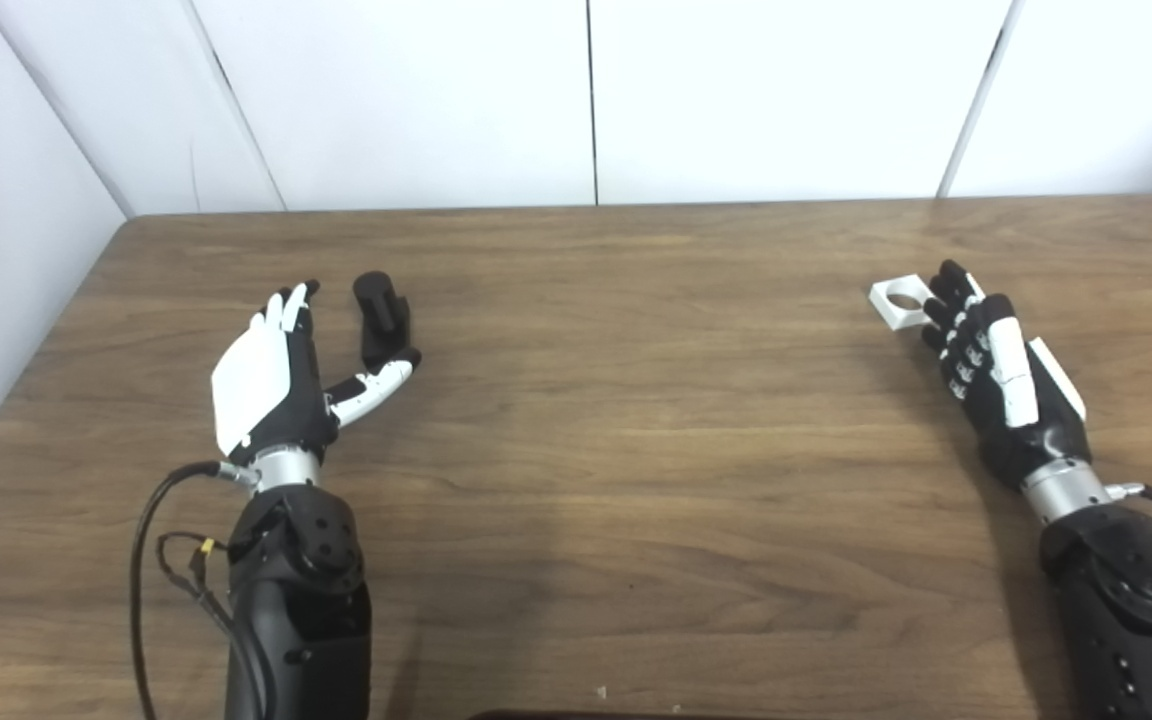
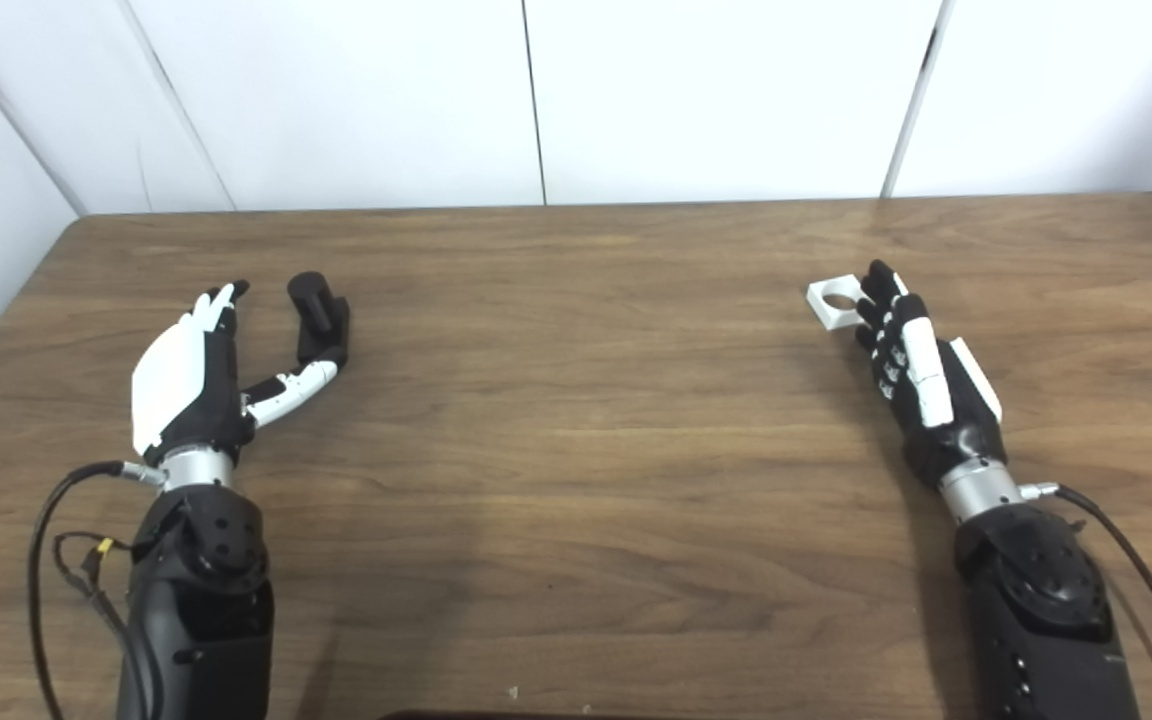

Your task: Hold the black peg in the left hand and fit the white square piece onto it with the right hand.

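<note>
Bench [image 1: 576, 520]: a brown wood-grain top is carrying everything; its near and middle stretch is lying bare of parts, and both arms are coming in over the near edge.
Left hand [image 1: 281, 375]: it is sitting at the left with its white back turned up and its fingers [image 1: 288, 305] spread apart, released and holding nothing. The thumb is reaching out to the right, its tip lying at the near end of the peg; whether it is truly touching I cannot tell.
Right hand [image 1: 986, 365]: it is lying at the right, tilted on edge, loosely extended and grasping nothing. Its fingertips are pointing far and left, lying at the near right edge of the white piece and overlapping it in both views.
Black peg [image 1: 383, 315]: it is resting on the bench just beyond the left thumb, between thumb and fingers, not yet lifted.
White square piece [image 1: 901, 300]: it is lying flat at the far right with its round hole facing up, just beyond the right fingertips.
Step in hand: by my reading, both hands are reaching for their parts; neither pickup is made.
Next move: probably the left hand is needing to wrap around the peg and raise it upright, while the right is pinching the piece by its edges, keeping the hole clear.
</note>
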Motion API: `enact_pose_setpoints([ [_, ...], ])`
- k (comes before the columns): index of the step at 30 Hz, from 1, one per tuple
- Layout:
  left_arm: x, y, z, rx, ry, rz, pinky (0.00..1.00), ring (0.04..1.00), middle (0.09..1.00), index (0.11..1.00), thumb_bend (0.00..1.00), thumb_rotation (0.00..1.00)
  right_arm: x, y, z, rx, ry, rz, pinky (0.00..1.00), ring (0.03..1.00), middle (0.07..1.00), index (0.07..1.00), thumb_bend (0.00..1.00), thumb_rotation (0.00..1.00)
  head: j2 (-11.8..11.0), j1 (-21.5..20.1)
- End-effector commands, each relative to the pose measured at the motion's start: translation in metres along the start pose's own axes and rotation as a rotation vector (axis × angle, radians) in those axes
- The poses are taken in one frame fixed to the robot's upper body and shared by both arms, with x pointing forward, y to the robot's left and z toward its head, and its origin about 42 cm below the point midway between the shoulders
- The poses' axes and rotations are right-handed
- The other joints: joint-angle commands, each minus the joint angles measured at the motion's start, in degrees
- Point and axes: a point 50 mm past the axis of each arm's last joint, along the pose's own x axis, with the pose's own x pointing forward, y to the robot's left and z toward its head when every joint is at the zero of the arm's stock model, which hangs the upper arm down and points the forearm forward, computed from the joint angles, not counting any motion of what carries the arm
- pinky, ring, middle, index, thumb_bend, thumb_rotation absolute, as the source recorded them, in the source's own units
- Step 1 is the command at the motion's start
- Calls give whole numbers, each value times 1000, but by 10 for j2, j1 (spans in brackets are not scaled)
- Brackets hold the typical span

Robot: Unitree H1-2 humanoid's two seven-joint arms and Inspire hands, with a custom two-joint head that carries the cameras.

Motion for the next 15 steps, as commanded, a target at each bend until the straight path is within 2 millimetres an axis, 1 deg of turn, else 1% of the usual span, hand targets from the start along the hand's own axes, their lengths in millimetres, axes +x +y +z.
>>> enact_pose_setpoints([
  [1,12,13,15,50,-27,70,1000,1000,1000,920,765,524,1,0,9,-3,-54,-4,1000,1000,1000,1000,549,1000,0,1],
  [8,28,12,20,156,8,57,1000,1000,1000,916,780,572,0,-1,6,-6,-40,-3,1000,1000,1000,1000,562,1000,-2,1],
  [15,44,10,25,182,19,47,1000,1000,1000,906,780,587,0,3,3,6,-48,-8,1000,1000,1000,1000,542,1000,-10,-2],
])
